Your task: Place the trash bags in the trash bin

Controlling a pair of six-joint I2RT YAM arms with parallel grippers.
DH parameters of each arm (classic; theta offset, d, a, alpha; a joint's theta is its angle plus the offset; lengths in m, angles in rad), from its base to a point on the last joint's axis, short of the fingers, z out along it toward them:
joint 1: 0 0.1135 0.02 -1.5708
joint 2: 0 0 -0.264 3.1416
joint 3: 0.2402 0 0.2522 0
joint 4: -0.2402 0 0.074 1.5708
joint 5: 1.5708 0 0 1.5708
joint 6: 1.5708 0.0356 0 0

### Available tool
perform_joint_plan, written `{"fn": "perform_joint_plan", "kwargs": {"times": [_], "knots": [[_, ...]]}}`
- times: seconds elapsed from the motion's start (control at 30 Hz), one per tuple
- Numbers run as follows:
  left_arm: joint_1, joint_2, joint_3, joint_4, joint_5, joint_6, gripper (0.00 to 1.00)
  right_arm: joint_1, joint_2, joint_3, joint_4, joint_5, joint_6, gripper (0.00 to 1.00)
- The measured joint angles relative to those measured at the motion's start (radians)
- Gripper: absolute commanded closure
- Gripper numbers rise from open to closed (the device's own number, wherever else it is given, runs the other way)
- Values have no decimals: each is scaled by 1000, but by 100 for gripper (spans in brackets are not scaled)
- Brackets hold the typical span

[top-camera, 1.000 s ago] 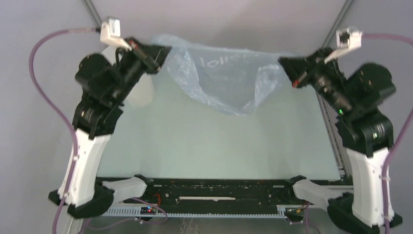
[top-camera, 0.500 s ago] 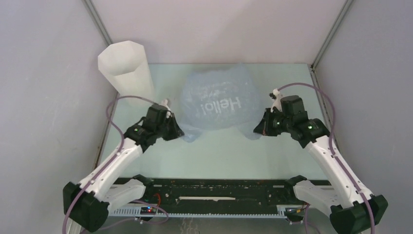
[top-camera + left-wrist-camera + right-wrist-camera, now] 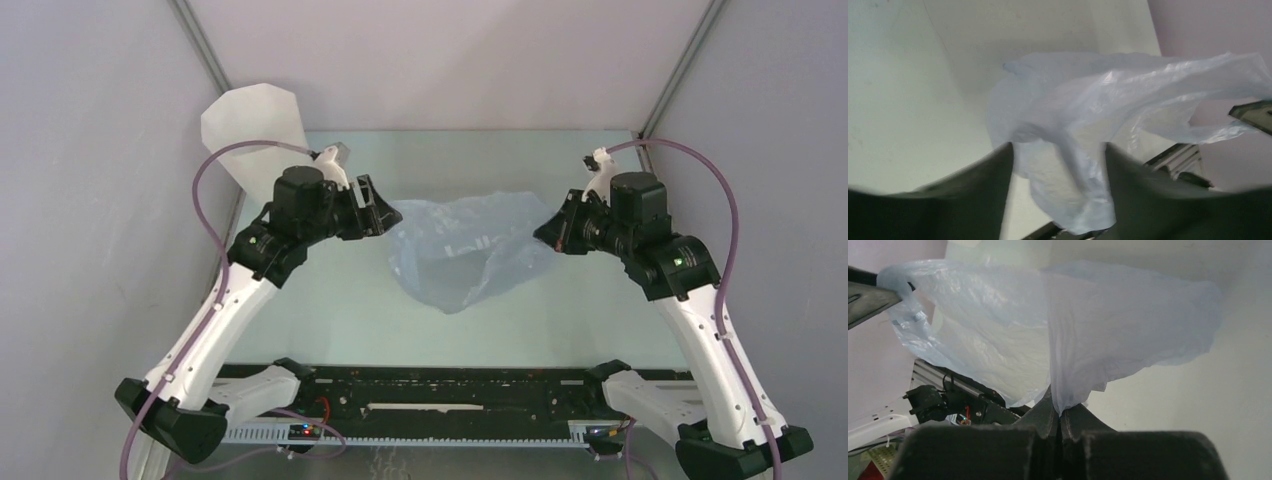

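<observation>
The trash bag (image 3: 470, 255), thin pale blue film, hangs crumpled above the table between my two grippers. My right gripper (image 3: 543, 236) is shut on the bag's right edge; in the right wrist view the film (image 3: 1108, 325) rises out of the pinched gripper (image 3: 1060, 415). My left gripper (image 3: 391, 211) is open at the bag's left edge. In the left wrist view its gripper (image 3: 1058, 152) stands wide, with loose film (image 3: 1073, 150) hanging between the fingers (image 3: 993, 175) and not pinched. The white faceted trash bin (image 3: 255, 115) stands upright at the far left corner, behind my left arm.
Grey walls close in the pale green table (image 3: 400, 330) on the left, back and right. A black rail (image 3: 450, 385) with the arm bases runs along the near edge. My left arm's purple cable (image 3: 215, 165) loops in front of the bin.
A second ago the bag hung high above the table, both grippers shut at its corners. Both arms have come down and lowered it, and the left gripper has opened.
</observation>
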Motion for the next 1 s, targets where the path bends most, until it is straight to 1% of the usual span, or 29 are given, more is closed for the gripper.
{"fn": "perform_joint_plan", "kwargs": {"times": [0.03,0.1,0.2,0.27,0.33,0.4,0.53,0.67,0.8,0.9,1.0], "knots": [[0,-2,4,-14,3,14,7,-3,-2,0,-11,13,2,100],[0,-5,30,-53,2,34,4,-8,-6,3,-35,45,6,100],[0,-20,109,-111,-21,67,4,-24,-7,23,-73,109,10,100],[6,-35,200,-152,-60,87,4,-37,-8,42,-89,149,11,100],[25,-35,317,-195,-117,95,3,-46,-7,59,-98,177,10,100],[58,-15,440,-235,-204,96,3,-53,-5,72,-105,192,10,100],[126,73,666,-320,-386,98,5,-57,11,97,-110,194,8,100],[220,236,845,-370,-505,121,7,-57,23,133,-123,185,7,100],[278,451,995,-402,-547,170,7,-58,27,177,-151,178,1,100],[312,617,1019,-408,-537,203,9,-61,40,215,-165,176,-6,100],[343,733,1031,-425,-517,220,13,-62,51,237,-165,172,-11,100]]}}
